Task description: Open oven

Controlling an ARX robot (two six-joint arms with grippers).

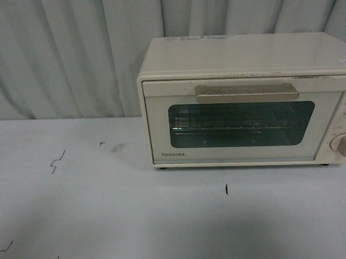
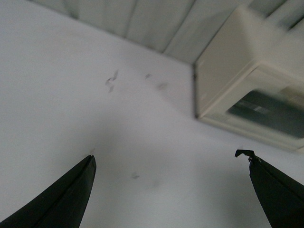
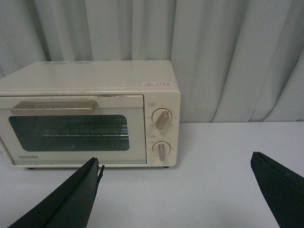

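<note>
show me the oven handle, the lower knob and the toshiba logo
oven handle (image 1: 247, 92), front view, middle of the bar
lower knob (image 3: 162, 151), right wrist view, its pointer
toshiba logo (image 1: 172, 155), front view, middle of the lettering

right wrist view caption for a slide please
Open right gripper faces the closed Toshiba oven on a white table, curtain behind.

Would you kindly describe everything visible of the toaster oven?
The Toshiba toaster oven is a cream-white, metal-looking box standing upright on the white table before a curtain. Its glass-windowed door is shut, with a beige bar handle; a wire rack shows inside, two beige knobs beside the door. Only the table touches it.
</note>
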